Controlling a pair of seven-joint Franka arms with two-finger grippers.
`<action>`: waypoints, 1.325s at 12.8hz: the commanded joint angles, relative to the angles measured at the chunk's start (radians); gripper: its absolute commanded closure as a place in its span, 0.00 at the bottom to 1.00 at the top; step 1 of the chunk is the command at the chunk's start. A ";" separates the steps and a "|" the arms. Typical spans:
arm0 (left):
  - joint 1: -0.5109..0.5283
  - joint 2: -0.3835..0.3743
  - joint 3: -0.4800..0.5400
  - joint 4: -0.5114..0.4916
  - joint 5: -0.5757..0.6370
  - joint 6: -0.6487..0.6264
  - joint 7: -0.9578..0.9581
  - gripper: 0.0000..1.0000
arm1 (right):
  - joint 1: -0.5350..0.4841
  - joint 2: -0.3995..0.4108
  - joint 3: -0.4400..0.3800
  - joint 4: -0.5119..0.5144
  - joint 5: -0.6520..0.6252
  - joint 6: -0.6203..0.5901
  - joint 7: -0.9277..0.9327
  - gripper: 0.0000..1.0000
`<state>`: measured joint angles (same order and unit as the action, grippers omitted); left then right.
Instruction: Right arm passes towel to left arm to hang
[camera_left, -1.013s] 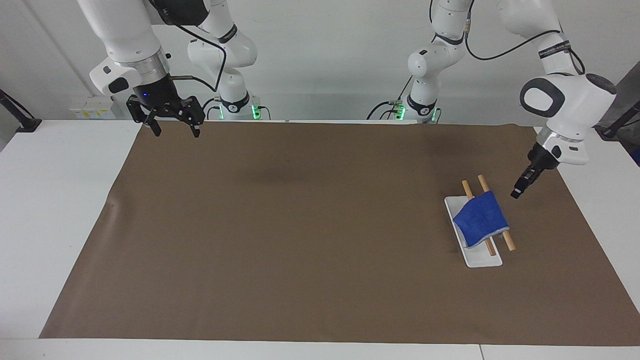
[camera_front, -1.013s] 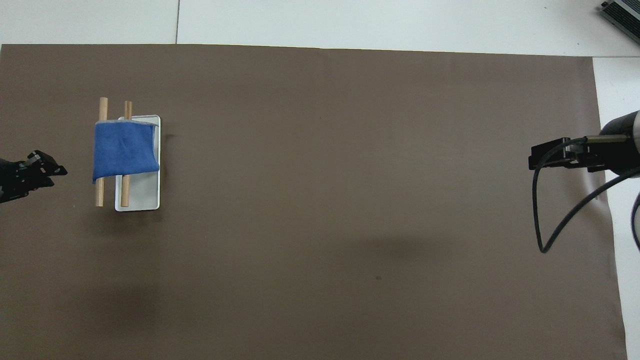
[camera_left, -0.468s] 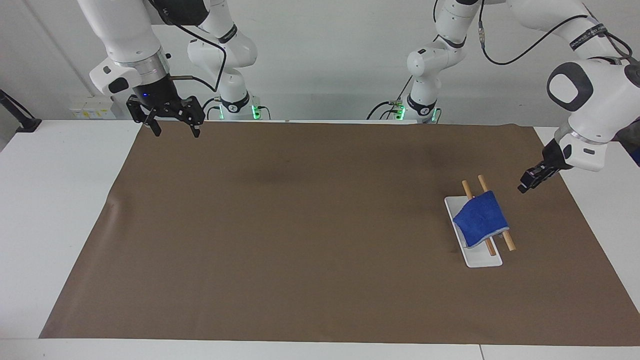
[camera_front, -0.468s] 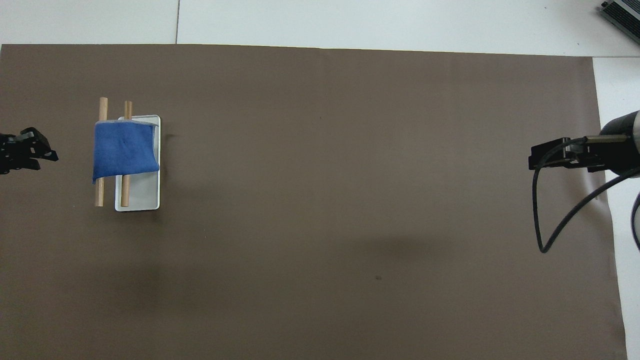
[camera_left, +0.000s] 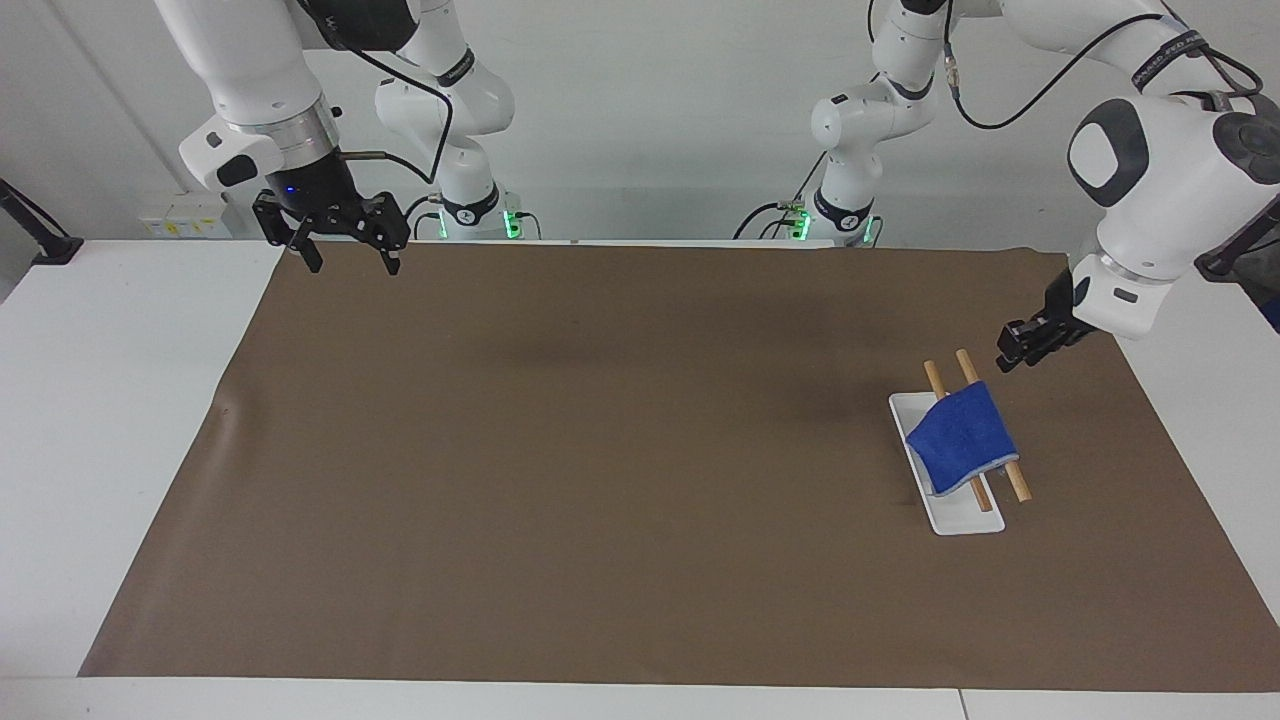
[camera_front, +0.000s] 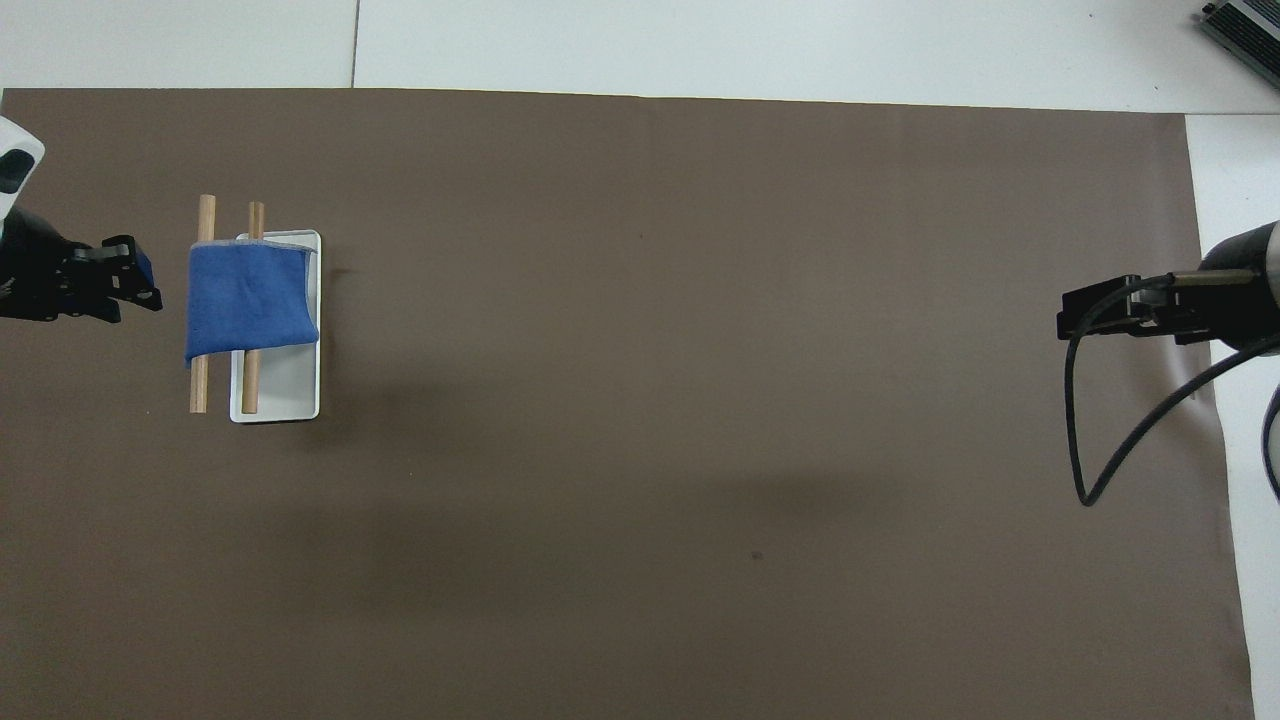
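Left gripper (camera_left: 1012, 350) empty, fingers narrowly parted, raised just beside the towel (camera_left: 961, 437) toward the left arm's end; towel draped over two wooden dowels (camera_left: 939, 379) above a white tray (camera_left: 962, 519) on the brown mat (camera_left: 600, 450); right gripper (camera_left: 348, 247) wide open, waiting well apart from the towel
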<state>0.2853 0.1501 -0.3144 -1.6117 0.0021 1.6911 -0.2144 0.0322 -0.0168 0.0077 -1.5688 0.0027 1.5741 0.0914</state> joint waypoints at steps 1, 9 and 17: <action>-0.069 0.026 0.011 0.079 0.035 -0.098 -0.003 0.59 | -0.014 -0.022 0.008 -0.025 -0.004 0.007 -0.019 0.00; -0.218 0.009 0.005 0.141 0.087 -0.231 -0.008 0.59 | -0.014 -0.022 0.008 -0.025 -0.006 0.007 -0.019 0.00; -0.199 0.000 0.018 0.142 0.115 -0.260 0.000 0.60 | -0.014 -0.022 0.008 -0.025 -0.004 0.007 -0.019 0.00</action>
<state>0.0858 0.1494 -0.3002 -1.4891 0.1053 1.4593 -0.2188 0.0322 -0.0168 0.0077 -1.5688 0.0027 1.5741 0.0914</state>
